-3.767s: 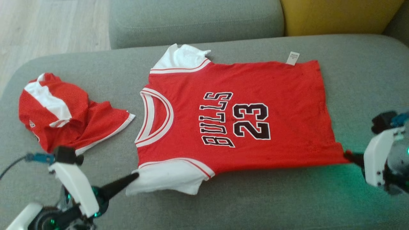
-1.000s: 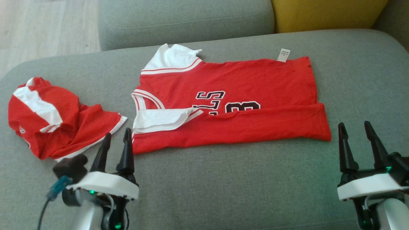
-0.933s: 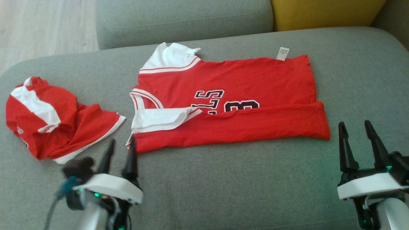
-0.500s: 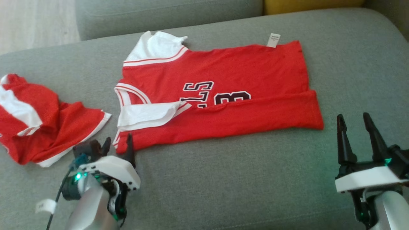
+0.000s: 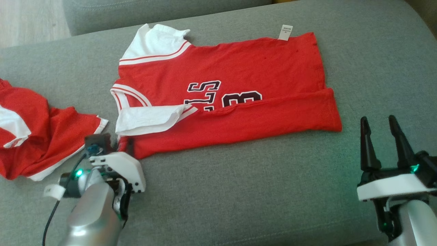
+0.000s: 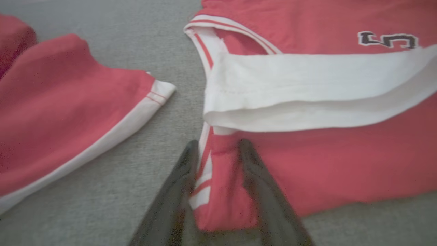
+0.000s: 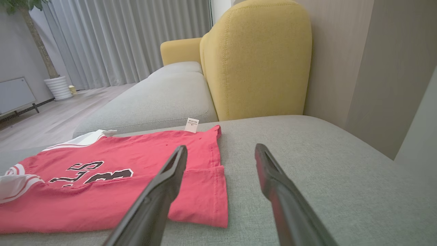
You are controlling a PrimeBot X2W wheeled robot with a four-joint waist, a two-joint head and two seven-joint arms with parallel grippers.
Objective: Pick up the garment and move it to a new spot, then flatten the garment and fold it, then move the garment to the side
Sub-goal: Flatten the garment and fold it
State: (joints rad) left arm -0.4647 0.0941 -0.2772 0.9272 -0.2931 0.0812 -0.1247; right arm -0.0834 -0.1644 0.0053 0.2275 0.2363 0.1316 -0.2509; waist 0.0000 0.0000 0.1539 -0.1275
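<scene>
— While the head view looks down, where is the left gripper (image 5: 123, 145)?
— At the near collar-side corner of the jersey (image 5: 239, 78), which lies on the grey couch (image 5: 239, 198). A second red garment (image 5: 41, 136) lies just to its left. The right gripper (image 5: 378, 119) stands wide apart and empty, with the jersey's hem ahead and to its left.
— And the left wrist view?
— Fingers straddle that folded corner, with cloth touching both. They do not pinch it yet. The white sleeve (image 6: 307, 85) lies just beyond the tips.
— Right wrist view?
— Fingers are spread with nothing between them. The jersey lies ahead-left, and a yellow cushion (image 7: 256, 61) stands well beyond.
</scene>
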